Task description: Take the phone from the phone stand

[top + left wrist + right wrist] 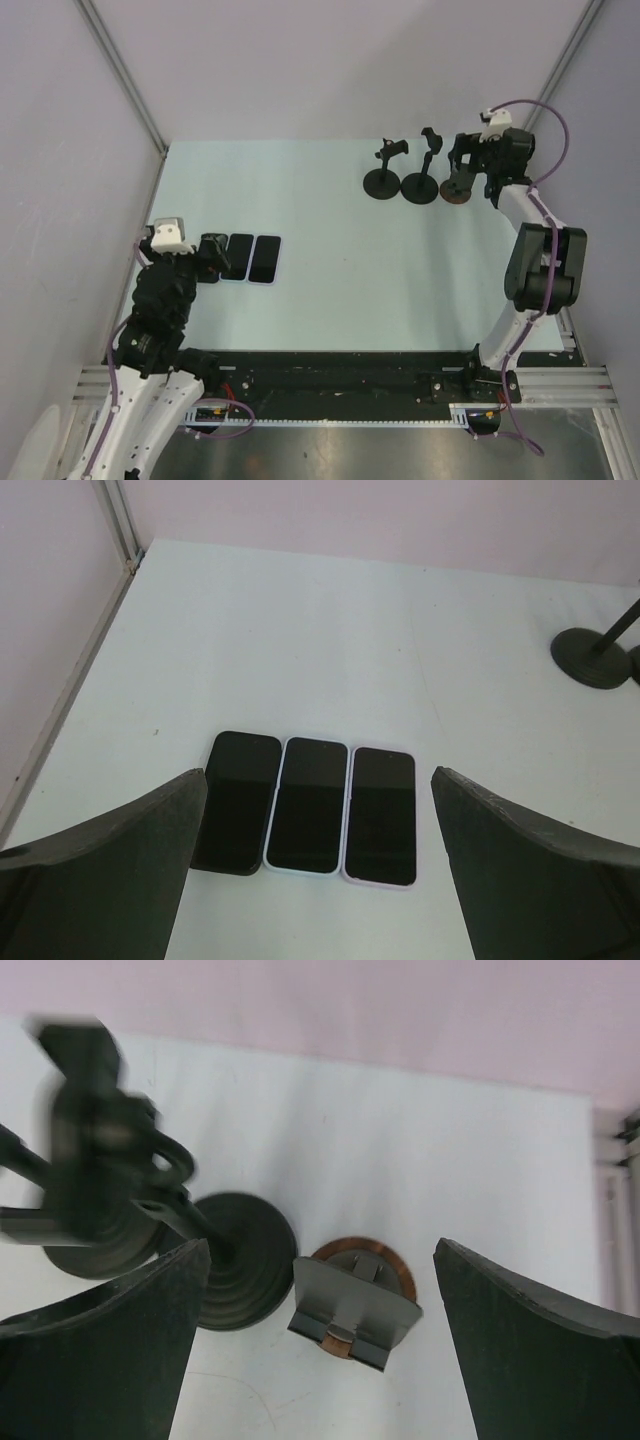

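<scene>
Three phones lie flat side by side on the table at the left: a black-cased one (237,800), a white-cased one (307,804) and a lilac-cased one (381,813). My left gripper (318,880) is open and empty, hovering just near of them; in the top view (212,258) it covers the leftmost phone. A phone stand with a copper base and a grey cradle (355,1305) holds no phone. My right gripper (320,1350) is open and empty above it, at the back right (478,170).
Two black stands (381,178) (421,180) stand left of the copper one, both without a phone; the nearer one (235,1260) lies close to my right gripper's left finger. The enclosure's right wall is close behind the right arm.
</scene>
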`<state>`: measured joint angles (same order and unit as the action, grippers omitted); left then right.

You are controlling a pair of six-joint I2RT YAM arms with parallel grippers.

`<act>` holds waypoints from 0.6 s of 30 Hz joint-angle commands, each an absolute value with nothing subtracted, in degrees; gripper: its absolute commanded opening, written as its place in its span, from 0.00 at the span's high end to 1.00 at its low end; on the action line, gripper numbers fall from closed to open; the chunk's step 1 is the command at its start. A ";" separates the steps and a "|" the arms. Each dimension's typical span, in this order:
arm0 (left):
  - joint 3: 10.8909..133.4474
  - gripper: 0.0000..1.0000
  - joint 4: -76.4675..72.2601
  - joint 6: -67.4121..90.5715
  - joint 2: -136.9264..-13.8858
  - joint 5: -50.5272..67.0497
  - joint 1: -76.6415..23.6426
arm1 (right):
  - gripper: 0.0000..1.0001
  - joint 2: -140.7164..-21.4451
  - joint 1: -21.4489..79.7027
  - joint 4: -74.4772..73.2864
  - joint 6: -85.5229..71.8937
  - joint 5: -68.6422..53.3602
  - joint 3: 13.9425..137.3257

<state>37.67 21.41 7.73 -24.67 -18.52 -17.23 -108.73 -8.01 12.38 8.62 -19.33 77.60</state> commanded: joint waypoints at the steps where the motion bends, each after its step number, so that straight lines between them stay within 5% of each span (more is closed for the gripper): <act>1: 37.79 0.00 18.99 8.88 -20.40 -16.52 -16.44 | 0.00 -95.38 -7.21 8.27 5.73 -11.80 77.80; 18: 37.79 0.00 17.14 8.35 -3.79 -27.23 -16.17 | 0.00 -44.75 -3.78 -0.62 -15.98 14.59 59.16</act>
